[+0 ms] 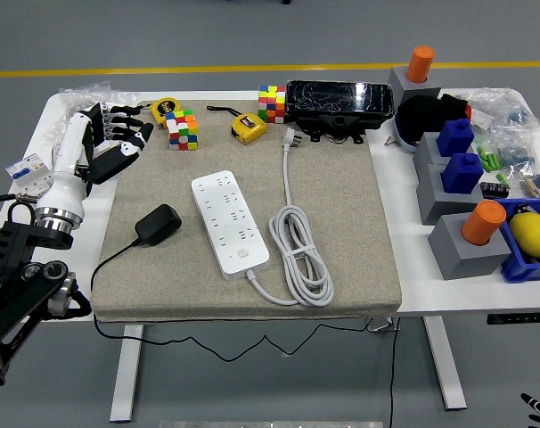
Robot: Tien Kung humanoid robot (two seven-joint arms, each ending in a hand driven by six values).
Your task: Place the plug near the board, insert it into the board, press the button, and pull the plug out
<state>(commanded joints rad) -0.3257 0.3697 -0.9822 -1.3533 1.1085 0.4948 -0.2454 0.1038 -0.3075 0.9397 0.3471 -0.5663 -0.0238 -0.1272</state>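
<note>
Left hand (110, 143) hung over the far-left part of the desk (390, 301), at the edge of the grey mat (341, 223), fingers spread and loosely extended, holding nothing. Right hand barely showed — only dark fingertips at the bottom right corner, well below the desk edge; could not tell their state. The plug (159, 224), a black adapter block, lay on the mat nearer the robot than the left hand and a little to its right, toward the desk's near edge. Its thin black cord trailed off the near-left side of the mat and dropped below the desk. The plug's long axis ran diagonally, one end pointing toward the board (230, 221), which lay just beside it to the right but apart from it. Board was a white power strip, its long axis slanting from far-left to near-right, rows of sockets along the top, a round button (242, 252) near its near end; its own white cable (298, 254) coiled to the right. Nothing plugged in yet. Judged the left hand far the nearer to the plug — the reach would need to come back toward the robot and slightly inward. Plug looked small, matte, rounded at the corners; prongs not visible from this view.
</note>
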